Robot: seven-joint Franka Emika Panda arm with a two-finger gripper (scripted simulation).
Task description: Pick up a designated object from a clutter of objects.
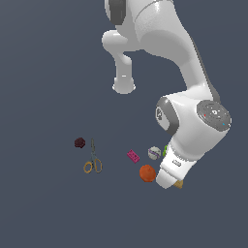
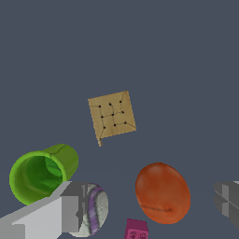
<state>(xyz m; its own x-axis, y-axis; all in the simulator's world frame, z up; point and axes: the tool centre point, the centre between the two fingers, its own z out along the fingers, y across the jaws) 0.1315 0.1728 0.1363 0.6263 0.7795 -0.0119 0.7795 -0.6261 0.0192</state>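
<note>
**Operator:** Two views logged. Exterior view first: the arm is bent low over the clutter, and its hand hides nearly all of my target. Only a tan corner of the cracker (image 1: 179,184) shows, poking out beside the hand on the exterior view's right. The orange ball (image 1: 147,173) sits just beside the hand on the exterior view's left, with the pink block (image 1: 133,156) and the white ball (image 1: 154,152) a little farther back. The berry (image 1: 80,143) and scissors (image 1: 93,162) lie well apart from all this.

**Observer:** Can you read the fingers from there?

**Operator:** No, they are hidden. Wrist view next: both fingers show at the frame edges, one finger (image 2: 51,214) in front of the white ball, the other across the frame, so the gripper (image 2: 140,205) stands wide open and holds nothing. The orange ball lies in the gap between the fingers. The cracker lies flat on the floor, past the ball, not between the fingers, and touches nothing. The green cup (image 2: 39,172) stands upright, near the first finger.

**Observer:** Long axis?

**Operator:** None; it is square, turned slightly askew to the finger line. My judgement: shift forward over it, clear of the ball, before descending.
</note>
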